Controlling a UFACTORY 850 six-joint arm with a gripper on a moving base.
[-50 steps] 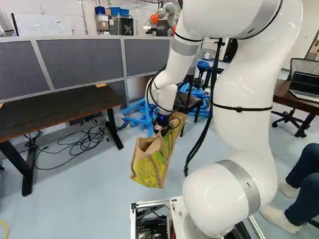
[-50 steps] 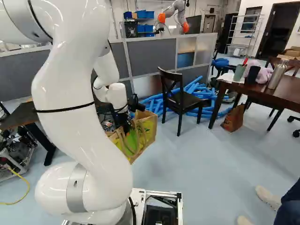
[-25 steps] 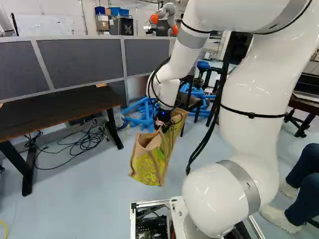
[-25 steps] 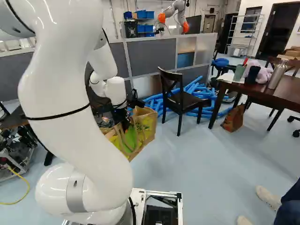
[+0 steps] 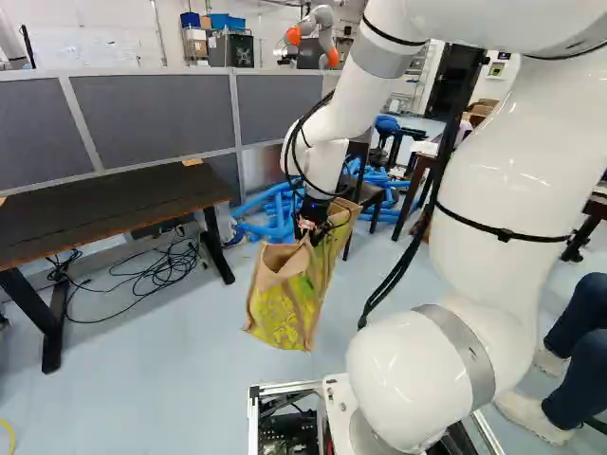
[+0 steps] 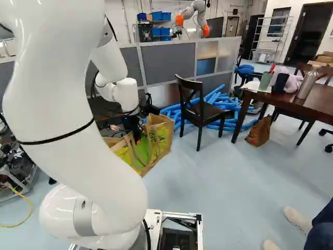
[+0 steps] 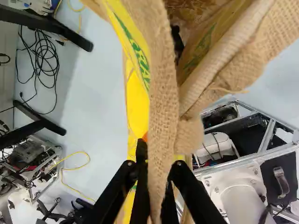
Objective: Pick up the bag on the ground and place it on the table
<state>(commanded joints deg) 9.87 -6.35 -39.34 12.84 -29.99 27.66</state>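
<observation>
The gripper (image 5: 308, 227) is at the bag's upper edge in the left base view. From it hangs the tan burlap bag (image 5: 285, 308) with its yellow-green print, tilted over the floor and open at the top. Seen from the wrist, the gripper (image 7: 156, 168) is shut on a strip of the bag (image 7: 162, 88), its black fingers pressing from both sides; their pads are mostly hidden. A dark table (image 5: 104, 209) stands at the left of the left base view, beside the bag.
A black chair (image 6: 200, 109) and blue tubes (image 6: 223, 96) are beyond the bag. A brown table (image 6: 317, 107) with a bottle and cups stands right, a brown paper bag below it. Cables (image 5: 156, 275) lie under the dark table. Another robot (image 6: 195, 15) is behind the partition.
The arm's big links have swung right in the left base view and left in the right one. The gripped bag has risen slightly and turned with the gripper. The base has stayed put.
</observation>
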